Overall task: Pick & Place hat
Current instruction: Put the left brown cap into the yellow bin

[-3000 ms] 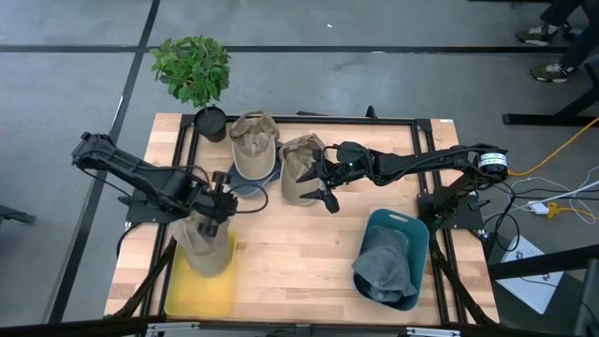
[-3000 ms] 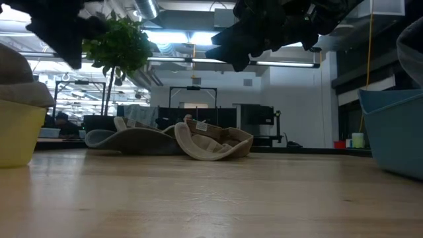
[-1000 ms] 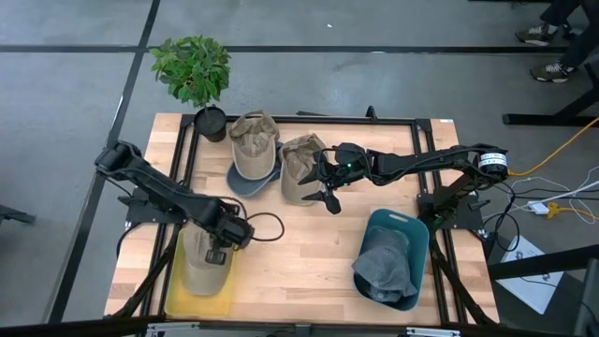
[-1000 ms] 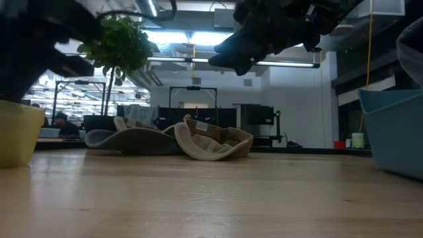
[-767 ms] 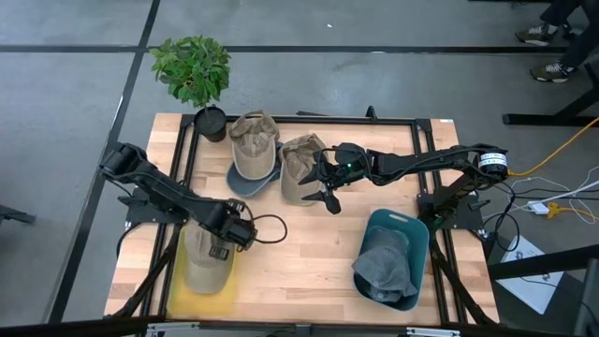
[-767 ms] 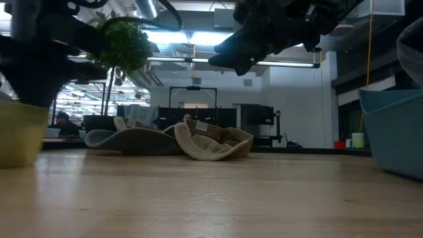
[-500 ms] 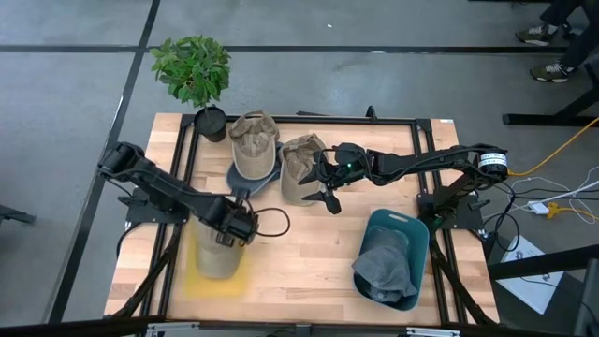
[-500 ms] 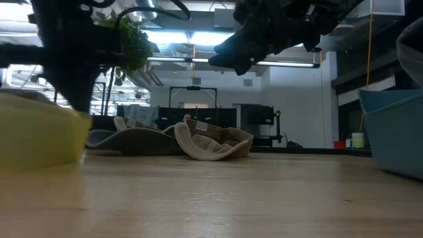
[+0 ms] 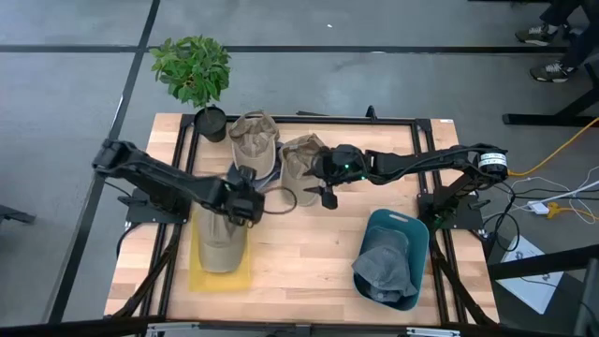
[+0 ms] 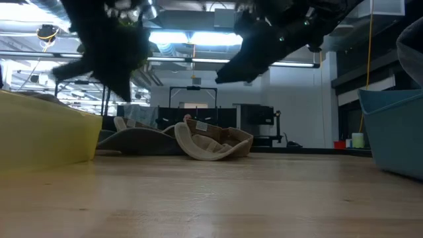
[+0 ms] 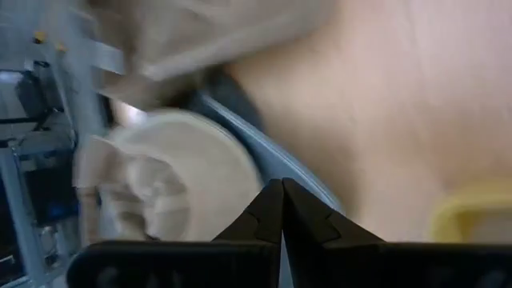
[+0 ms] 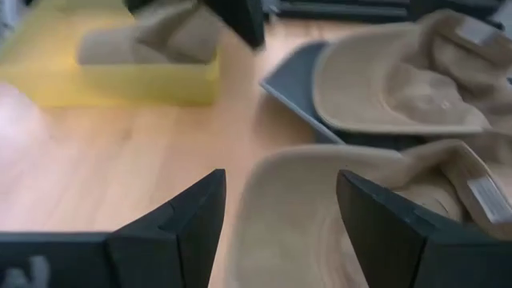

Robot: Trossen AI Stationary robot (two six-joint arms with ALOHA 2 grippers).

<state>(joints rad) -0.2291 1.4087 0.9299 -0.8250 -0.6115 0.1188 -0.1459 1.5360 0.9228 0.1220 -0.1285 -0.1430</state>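
A tan hat (image 9: 222, 239) lies in a yellow bin (image 9: 198, 276) near the table's left. My left gripper (image 9: 241, 187) is shut, hovering past the bin's far end and pointing at a tan cap (image 9: 255, 139) that lies on a dark blue cap (image 11: 280, 160). My right gripper (image 9: 323, 192) is open above a second tan cap (image 9: 299, 159), which lies opening-up on the table. In the right wrist view its fingers stand on either side of that cap (image 12: 320, 208). The low view shows this gripper (image 10: 228, 73) well above the cap (image 10: 211, 142).
A teal bin (image 9: 412, 229) at the right near side holds a grey hat (image 9: 384, 267). A potted plant (image 9: 192, 70) stands at the far left corner. A black cable loop (image 9: 281, 197) hangs by the left wrist. Bare wood shows between the two bins.
My left gripper has sunk a little and moved from above the yellow bin toward the far edge and somewhat right, to the stacked caps. The yellow bin with its tan hat has slid a little toward the right and far side. My right gripper has tipped slightly over its tan cap.
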